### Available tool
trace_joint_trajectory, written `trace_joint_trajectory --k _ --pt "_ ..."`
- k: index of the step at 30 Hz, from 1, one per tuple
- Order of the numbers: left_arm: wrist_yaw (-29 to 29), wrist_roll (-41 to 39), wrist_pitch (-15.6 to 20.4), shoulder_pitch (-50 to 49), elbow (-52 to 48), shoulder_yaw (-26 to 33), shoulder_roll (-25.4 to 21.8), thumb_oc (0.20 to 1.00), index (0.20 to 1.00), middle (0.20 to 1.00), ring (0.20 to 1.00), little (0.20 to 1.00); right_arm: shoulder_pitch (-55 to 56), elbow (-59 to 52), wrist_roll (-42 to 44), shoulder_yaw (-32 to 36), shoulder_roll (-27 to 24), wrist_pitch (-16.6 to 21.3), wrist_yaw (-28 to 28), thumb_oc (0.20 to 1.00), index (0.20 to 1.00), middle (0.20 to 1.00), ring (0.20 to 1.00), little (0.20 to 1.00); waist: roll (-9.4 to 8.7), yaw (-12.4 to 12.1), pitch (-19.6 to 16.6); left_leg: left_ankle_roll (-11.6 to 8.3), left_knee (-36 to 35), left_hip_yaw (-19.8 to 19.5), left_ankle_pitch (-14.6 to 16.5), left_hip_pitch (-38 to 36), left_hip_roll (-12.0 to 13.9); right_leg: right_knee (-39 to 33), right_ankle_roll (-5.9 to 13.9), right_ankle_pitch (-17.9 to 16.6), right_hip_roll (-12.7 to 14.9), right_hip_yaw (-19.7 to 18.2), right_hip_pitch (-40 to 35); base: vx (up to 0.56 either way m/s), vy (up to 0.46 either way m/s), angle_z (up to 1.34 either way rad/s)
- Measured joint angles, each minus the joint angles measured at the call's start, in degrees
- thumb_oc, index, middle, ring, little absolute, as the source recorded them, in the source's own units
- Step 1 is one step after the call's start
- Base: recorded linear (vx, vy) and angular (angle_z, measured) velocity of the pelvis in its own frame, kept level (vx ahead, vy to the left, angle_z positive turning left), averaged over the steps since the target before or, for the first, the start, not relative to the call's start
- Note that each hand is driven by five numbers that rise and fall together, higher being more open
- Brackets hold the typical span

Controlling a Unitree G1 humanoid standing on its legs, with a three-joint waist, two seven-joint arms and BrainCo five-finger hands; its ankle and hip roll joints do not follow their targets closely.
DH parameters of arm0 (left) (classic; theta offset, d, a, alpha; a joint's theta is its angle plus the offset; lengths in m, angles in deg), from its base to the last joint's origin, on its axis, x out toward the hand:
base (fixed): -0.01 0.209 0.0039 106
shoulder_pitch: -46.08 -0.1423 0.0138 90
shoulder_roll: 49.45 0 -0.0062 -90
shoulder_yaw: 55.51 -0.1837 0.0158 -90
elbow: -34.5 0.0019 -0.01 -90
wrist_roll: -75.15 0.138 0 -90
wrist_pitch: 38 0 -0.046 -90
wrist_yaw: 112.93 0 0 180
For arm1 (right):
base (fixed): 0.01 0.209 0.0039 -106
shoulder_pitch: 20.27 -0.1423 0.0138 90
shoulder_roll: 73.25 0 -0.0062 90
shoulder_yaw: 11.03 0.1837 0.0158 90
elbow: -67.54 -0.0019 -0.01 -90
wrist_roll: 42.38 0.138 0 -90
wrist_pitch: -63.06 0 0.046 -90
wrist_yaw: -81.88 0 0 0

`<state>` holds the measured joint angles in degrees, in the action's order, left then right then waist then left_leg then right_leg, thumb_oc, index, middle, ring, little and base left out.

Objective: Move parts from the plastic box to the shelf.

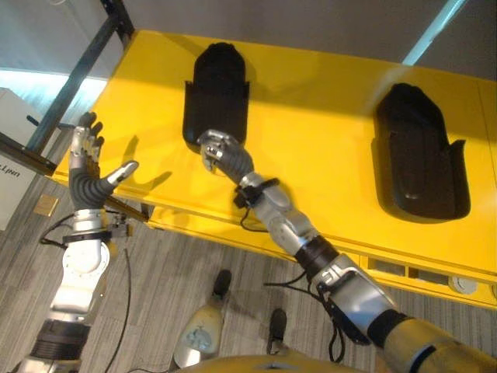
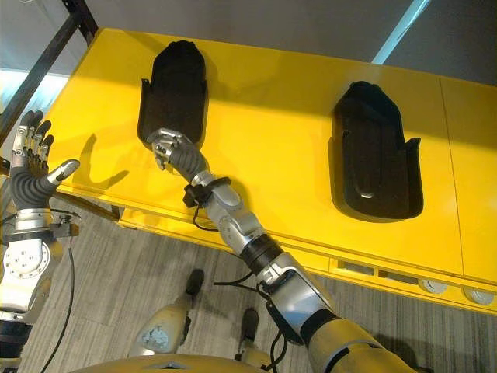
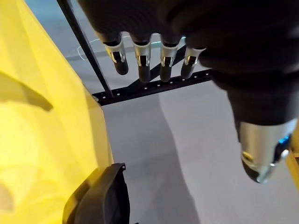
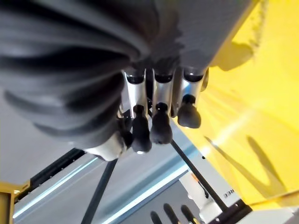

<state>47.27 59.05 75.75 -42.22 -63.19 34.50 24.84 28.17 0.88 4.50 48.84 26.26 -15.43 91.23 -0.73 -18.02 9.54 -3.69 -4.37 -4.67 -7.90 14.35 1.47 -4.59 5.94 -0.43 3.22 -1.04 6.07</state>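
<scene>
Two black moulded parts lie on the yellow shelf point(image 1: 311, 132). The left part point(image 1: 217, 85) lies left of centre, the right part point(image 1: 419, 151) further right. My right hand point(image 1: 220, 149) reaches across to the near end of the left part, its fingers curled. The right wrist view shows the curled fingers point(image 4: 159, 121) with nothing between them, above the yellow surface. Beside the shelf's left corner my left hand point(image 1: 87, 159) is held up, fingers point(image 3: 142, 60) straight and thumb spread, holding nothing. One black part point(image 3: 100, 196) also shows in the left wrist view.
A dark metal frame post point(image 1: 78, 78) runs diagonally past the shelf's left end. A white box point(image 1: 12, 167) stands at the far left. Below the shelf's front edge point(image 1: 233, 221) is grey plank floor. Bare yellow surface lies between the two parts.
</scene>
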Motion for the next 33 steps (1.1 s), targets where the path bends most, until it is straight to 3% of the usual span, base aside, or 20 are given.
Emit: trace_joint_trajectory --k 8,10,11,12,13,16,19,25,26,29,30,33 --pt "0.00 -0.08 0.00 2.60 0.00 -0.20 0.01 1.000 1.000 1.000 1.000 1.000 0.00 -0.21 1.24 -0.71 -0.34 -0.06 0.22 0.200 0.200 0.200 0.200 0.200 -0.01 1.00 -0.02 -0.01 0.02 0.29 0.00 -0.63 0.00 0.09 0.02 0.02 0.06 -0.27 -0.31 0.00 0.001 0.00" --pt "0.23 -0.31 -0.02 5.13 -0.07 -2.02 0.05 1.000 1.000 1.000 1.000 1.000 2.91 -8.39 3.24 -4.13 -4.01 -1.23 2.76 0.200 0.200 0.200 0.200 0.200 0.01 0.94 0.00 0.01 0.02 1.12 -0.01 -1.38 -0.01 1.00 0.41 0.29 0.26 -0.97 -0.36 -0.01 0.009 -0.21" --pt "0.63 -0.60 -0.03 5.64 -0.12 -2.65 0.19 1.000 1.000 1.000 1.000 1.000 3.85 -11.46 3.32 -5.84 -5.39 -2.00 4.67 0.533 0.533 0.533 0.533 0.533 0.01 1.78 -0.01 0.03 0.04 1.98 0.11 -2.20 -0.07 1.32 0.47 0.32 0.50 -1.63 -0.47 -0.01 0.005 -0.26" --pt "0.63 -0.60 -0.03 5.64 -0.12 -2.65 0.19 1.000 1.000 1.000 1.000 1.000 3.85 -11.46 3.32 -5.84 -5.39 -2.00 4.67 0.533 0.533 0.533 0.533 0.533 0.01 1.78 -0.01 0.03 0.04 1.98 0.11 -2.20 -0.07 1.32 0.47 0.32 0.50 -1.63 -0.47 -0.01 0.000 -0.13" --pt "1.10 -0.60 -0.03 5.68 -0.56 -2.64 0.20 1.000 1.000 1.000 1.000 1.000 6.33 -17.04 3.38 -6.58 -6.62 -2.45 6.33 1.000 1.000 1.000 1.000 1.000 0.18 2.91 -0.03 0.06 0.04 1.99 0.15 -2.72 -0.28 1.53 0.65 0.45 0.61 -1.63 -1.08 -0.01 0.007 -0.03" --pt "2.64 -0.66 -0.06 4.94 -0.97 -1.88 0.26 1.000 1.000 1.000 1.000 1.000 16.99 -35.27 3.09 -5.19 -13.13 -1.86 11.49 1.000 1.000 1.000 1.000 1.000 0.07 6.16 -0.04 0.34 0.01 4.21 0.70 -5.07 -0.24 3.48 1.03 1.07 0.82 -3.52 -1.36 -0.01 0.013 -0.32" --pt "3.18 -0.63 -0.17 3.12 -3.38 -0.30 0.27 1.000 1.000 1.000 1.000 1.000 22.11 -35.79 2.24 2.68 -14.70 -0.19 11.24 1.000 1.000 1.000 1.000 1.000 0.26 10.01 -0.18 0.36 0.03 5.85 1.48 -6.21 0.00 3.90 1.04 1.01 0.68 -5.12 -1.47 0.00 0.014 -0.33" --pt "4.06 0.42 -1.29 -0.96 -5.50 4.04 0.78 1.000 1.000 1.000 1.000 1.000 33.02 -38.05 -2.61 15.00 -17.39 2.15 8.99 1.000 1.000 1.000 1.000 1.000 1.28 13.24 -0.93 1.00 -0.04 9.34 1.90 -7.55 0.36 5.60 1.26 0.90 0.54 -8.31 0.02 0.02 0.025 -0.28" --pt "4.03 0.79 -1.85 -3.46 -5.48 6.49 0.97 1.000 1.000 1.000 1.000 1.000 37.66 -37.98 -3.99 18.40 -17.96 2.48 8.63 0.200 0.200 0.200 0.200 0.200 1.56 15.19 -1.63 1.63 -0.04 10.30 2.04 -8.27 0.21 5.67 1.37 0.97 0.61 -9.59 -0.27 0.03 0.011 -0.46" --pt "4.19 1.88 -2.63 -3.91 -5.10 7.10 1.63 1.000 1.000 1.000 1.000 1.000 39.75 -37.87 -7.69 19.62 -20.24 2.61 6.26 0.200 0.200 0.200 0.200 0.200 1.88 17.53 -2.12 1.82 -0.04 11.73 2.34 -9.26 0.23 5.64 1.50 0.88 0.53 -11.30 -0.39 0.03 -0.010 -0.36" --pt "4.94 2.92 -2.72 -3.47 -5.11 6.88 1.91 1.000 1.000 1.000 1.000 1.000 38.49 -37.93 -12.53 19.37 -22.36 2.69 5.42 0.200 0.200 0.200 0.200 0.200 1.98 18.64 -2.23 1.81 -0.04 12.36 2.34 -9.52 0.47 5.65 1.49 0.83 0.41 -11.56 -0.51 0.02 -0.027 -0.22" --pt "5.22 4.01 -3.21 -2.71 -5.10 6.36 1.92 1.000 1.000 1.000 1.000 1.000 35.04 -36.45 -21.83 18.19 -24.58 3.55 1.99 0.200 0.200 0.200 0.200 0.200 2.03 18.70 -3.45 1.80 -0.04 12.83 2.35 -9.69 0.98 5.62 1.38 0.60 -0.14 -12.19 -0.35 0.01 -0.032 -0.11"
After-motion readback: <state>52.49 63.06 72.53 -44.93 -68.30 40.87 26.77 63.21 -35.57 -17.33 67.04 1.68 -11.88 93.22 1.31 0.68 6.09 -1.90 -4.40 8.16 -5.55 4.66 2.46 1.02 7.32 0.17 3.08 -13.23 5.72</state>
